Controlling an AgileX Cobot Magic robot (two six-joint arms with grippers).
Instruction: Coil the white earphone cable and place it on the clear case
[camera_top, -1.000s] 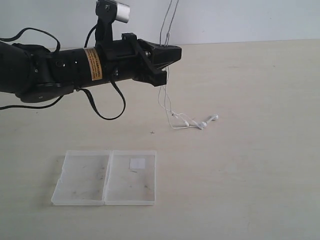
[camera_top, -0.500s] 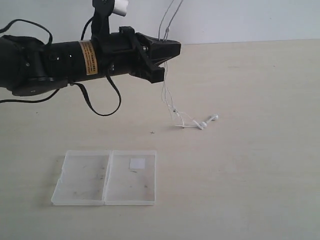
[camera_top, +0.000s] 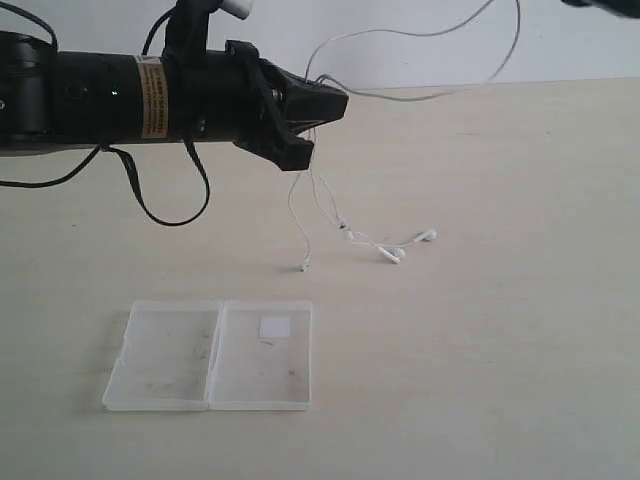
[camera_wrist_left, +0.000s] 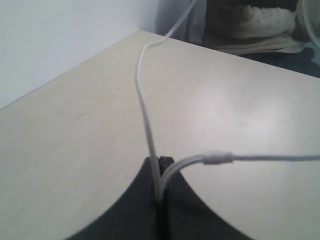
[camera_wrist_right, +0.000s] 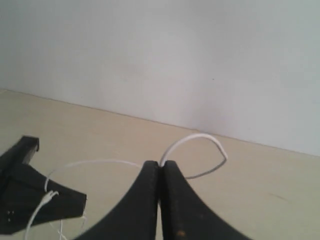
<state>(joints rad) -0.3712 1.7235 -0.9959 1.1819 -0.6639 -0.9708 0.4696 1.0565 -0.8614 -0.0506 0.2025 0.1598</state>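
Two black tools, the left tool (camera_top: 336, 101) and the right tool (camera_wrist_right: 160, 169), each clamp the thin white earphone cable (camera_top: 312, 195). Its earbuds (camera_top: 428, 236) rest on the table (camera_top: 500, 340), apart from the flat clear plastic case (camera_top: 165, 362).

The earphone cable (camera_top: 428, 236) reaches the table (camera_top: 500, 350) behind and right of the case (camera_top: 165, 352).
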